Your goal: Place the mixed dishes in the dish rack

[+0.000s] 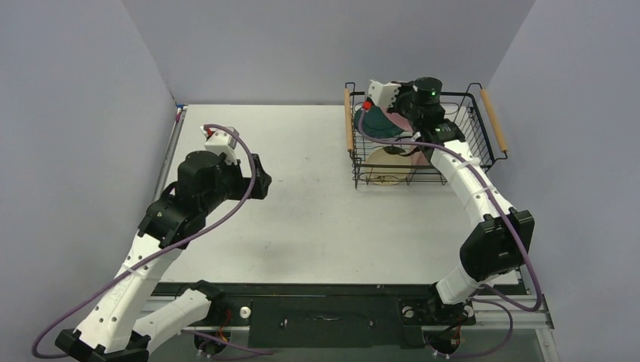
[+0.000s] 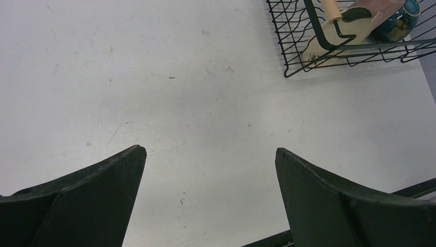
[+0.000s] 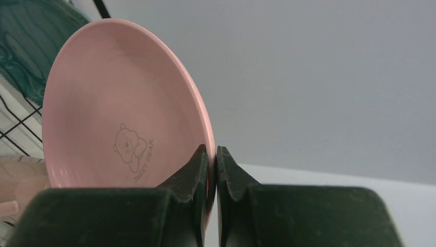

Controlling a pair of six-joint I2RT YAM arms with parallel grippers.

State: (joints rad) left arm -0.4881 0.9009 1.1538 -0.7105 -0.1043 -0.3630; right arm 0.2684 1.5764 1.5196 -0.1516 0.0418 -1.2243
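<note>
Right now my right gripper (image 3: 212, 154) is pinched tight on the rim of the pink round plate (image 3: 118, 103). The plate stands on edge, leaning a little, with its face spreading up and to the left of the fingers. The dish rack (image 1: 475, 139) lies beneath the gripper, and the teal scalloped plate (image 3: 31, 46) sits just past the pink one on that same left side. I judge the plate should go straight down, edge first, beside the teal one. My left gripper (image 2: 211, 152) hangs wide open, holding nothing, well apart from the rack.
</note>
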